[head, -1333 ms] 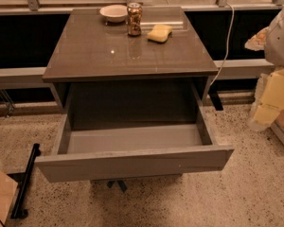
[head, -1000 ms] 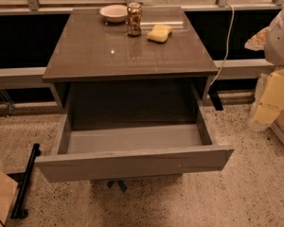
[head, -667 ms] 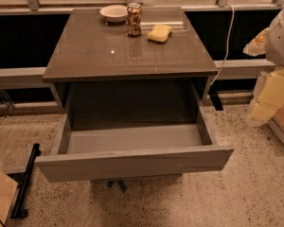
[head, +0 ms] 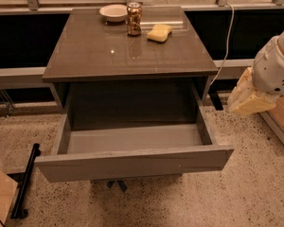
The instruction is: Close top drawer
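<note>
The wide, shallow grey top drawer (head: 132, 163) had not moved; it stood pulled fully out beneath the glossy grey worktop (head: 109, 60). Only the white arm's cream-coloured tool (head: 248, 98) had shifted, dropping slightly toward the drawer's right side while staying clear of it. Whether it was spread or pressed together could not be told. The push had seemingly not begun.

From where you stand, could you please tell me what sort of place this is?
Probably an office kitchenette or test area: a grey cabinet with its top drawer open, a bowl, can and sponge on top, speckled floor. The tool hangs to the drawer's right.
</note>
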`<state>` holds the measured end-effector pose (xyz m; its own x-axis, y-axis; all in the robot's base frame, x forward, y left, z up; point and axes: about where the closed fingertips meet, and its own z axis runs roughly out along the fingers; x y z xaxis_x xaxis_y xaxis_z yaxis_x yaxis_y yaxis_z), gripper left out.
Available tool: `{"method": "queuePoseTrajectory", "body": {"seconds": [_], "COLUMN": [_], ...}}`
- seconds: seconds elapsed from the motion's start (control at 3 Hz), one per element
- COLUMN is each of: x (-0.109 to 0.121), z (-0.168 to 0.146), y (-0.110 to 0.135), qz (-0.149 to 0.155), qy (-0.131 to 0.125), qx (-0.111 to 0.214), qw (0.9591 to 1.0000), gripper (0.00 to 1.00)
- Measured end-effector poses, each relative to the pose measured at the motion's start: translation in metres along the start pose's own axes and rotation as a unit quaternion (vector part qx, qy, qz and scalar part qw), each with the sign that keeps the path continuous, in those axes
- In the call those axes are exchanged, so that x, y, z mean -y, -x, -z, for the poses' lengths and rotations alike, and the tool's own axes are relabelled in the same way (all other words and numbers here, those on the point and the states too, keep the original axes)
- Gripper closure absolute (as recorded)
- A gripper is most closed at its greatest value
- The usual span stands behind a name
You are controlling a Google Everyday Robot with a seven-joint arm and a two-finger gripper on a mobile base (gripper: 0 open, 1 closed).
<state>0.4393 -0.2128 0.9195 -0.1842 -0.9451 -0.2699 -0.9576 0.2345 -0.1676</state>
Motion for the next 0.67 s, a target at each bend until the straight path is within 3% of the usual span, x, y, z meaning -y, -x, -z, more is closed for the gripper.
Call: {"method": "queuePoseTrajectory", "body": {"seconds": [0.33, 0.67], "x": [0.001, -0.004], "z": [0.002, -0.015], "y": [0.001, 0.003], "qz": [0.001, 0.007], "qy": [-0.003, 0.014], "qx": [0.000, -0.004], "qw": [1.0000, 0.9999], "gripper": [0.92, 1.00]}}
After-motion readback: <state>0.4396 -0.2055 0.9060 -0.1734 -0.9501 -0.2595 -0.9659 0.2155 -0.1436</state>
